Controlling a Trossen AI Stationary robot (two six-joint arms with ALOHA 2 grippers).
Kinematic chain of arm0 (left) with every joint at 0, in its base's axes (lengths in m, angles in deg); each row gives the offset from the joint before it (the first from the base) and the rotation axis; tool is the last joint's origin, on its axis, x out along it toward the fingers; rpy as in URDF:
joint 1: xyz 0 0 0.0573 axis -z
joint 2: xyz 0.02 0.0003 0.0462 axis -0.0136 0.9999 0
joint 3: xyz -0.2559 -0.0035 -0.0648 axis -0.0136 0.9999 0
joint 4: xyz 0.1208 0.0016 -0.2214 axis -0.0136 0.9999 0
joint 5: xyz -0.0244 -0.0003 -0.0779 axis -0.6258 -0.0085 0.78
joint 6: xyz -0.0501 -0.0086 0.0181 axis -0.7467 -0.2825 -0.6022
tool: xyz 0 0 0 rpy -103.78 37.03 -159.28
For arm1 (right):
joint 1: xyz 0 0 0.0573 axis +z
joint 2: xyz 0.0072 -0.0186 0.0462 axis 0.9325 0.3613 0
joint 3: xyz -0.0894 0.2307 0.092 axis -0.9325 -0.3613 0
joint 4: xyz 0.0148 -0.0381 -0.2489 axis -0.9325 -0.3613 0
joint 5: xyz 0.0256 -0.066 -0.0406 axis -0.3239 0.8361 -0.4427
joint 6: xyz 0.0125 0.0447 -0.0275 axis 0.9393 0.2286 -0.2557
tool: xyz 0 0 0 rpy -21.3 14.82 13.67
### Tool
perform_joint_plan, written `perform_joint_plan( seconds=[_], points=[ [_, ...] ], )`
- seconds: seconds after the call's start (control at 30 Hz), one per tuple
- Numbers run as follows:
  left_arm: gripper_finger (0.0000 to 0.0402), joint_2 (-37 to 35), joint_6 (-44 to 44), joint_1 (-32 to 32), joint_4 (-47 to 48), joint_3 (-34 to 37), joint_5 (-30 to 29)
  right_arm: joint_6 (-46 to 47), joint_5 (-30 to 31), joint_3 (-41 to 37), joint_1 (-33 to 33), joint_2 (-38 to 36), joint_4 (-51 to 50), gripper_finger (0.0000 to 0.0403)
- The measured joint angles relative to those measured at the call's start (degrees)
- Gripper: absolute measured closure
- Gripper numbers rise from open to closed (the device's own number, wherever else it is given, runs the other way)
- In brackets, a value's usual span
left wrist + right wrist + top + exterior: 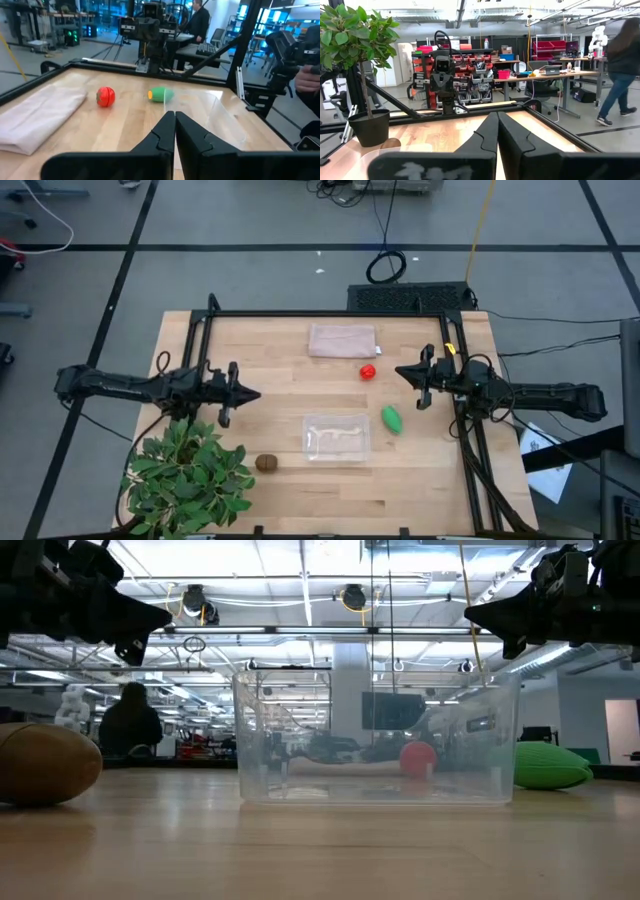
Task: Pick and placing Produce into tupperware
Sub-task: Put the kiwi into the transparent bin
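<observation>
The clear tupperware stands on the table's near middle, with nothing in it. A brown kiwi lies to its left, a green oval to its right, and a red round fruit farther back. My left gripper hovers shut over the table's left side, pointing level toward the right. My right gripper hovers shut over the right side, pointing left, near the red fruit. In the left wrist view the red fruit and the green oval lie ahead of my shut fingers.
A potted leafy plant stands at the table's near left corner, close beside my left arm. A pinkish-beige flat cloth lies at the far middle. A black frame runs along the table's far edge and sides. People move in the room beyond.
</observation>
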Motion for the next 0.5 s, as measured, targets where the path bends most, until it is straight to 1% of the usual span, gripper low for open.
perform_joint_plan(
  seconds=[0.2, 0.3, 0.5],
  points=[
    [0.0358, 5.34, 1.32, -0.07, 1.19, -3.76, 0.00, 0.00, 0.00, 0.01, 0.02, 0.02, -0.01, 0.0403],
    [0.0342, 9.62, 1.36, -0.07, 3.53, -6.25, 0.02, 0.00, 0.00, 0.01, 0.02, 0.02, 0.00, 0.0403],
    [0.0317, 18.95, 1.24, -0.07, 3.73, -10.61, 0.14, 0.00, 0.00, 0.00, 0.02, 0.02, -0.01, 0.0403]
  ],
)
